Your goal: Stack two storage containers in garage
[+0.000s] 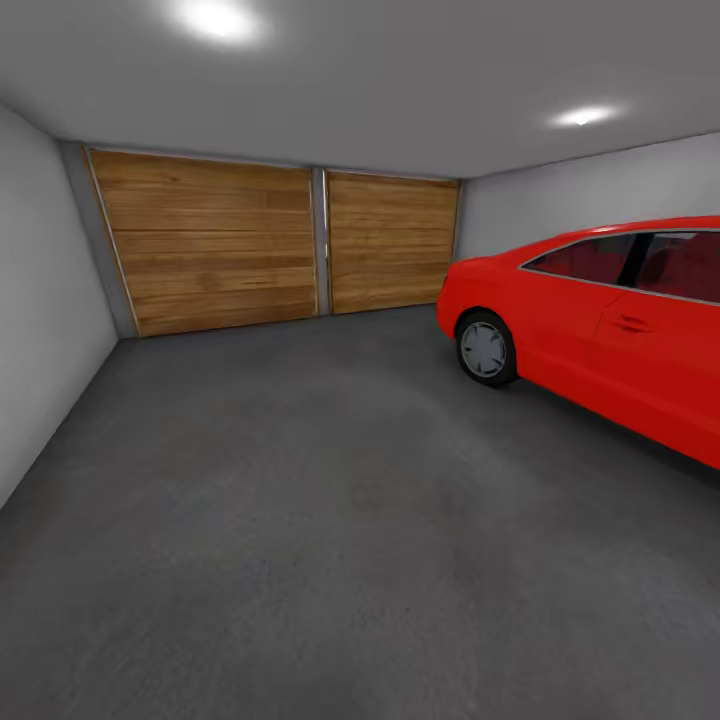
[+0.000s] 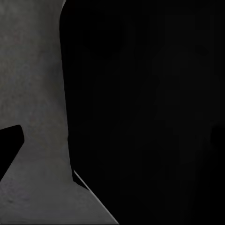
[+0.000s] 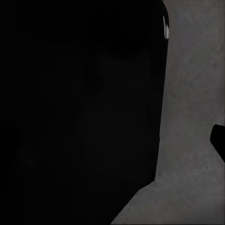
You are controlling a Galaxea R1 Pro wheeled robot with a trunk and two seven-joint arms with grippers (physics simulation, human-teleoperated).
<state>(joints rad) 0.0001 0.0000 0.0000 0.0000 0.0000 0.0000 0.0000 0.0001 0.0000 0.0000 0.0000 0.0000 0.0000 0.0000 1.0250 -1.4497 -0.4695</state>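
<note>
Garage interior, head view: dark grey mottled concrete floor runs from the foreground to two wide wooden plank doors on the far wall, a narrow grey post between them. Light grey walls flank the doors; the white ceiling carries two glowing lights. A glossy red car, one grey-hubbed wheel visible, stands right of the doors. No legible writing or badge. Wrist views: black shapes against grey concrete; state of either pincer cannot be told.

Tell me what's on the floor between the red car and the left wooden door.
Only bare concrete floor lies between the red car and the left wooden door, in the head view.
</note>
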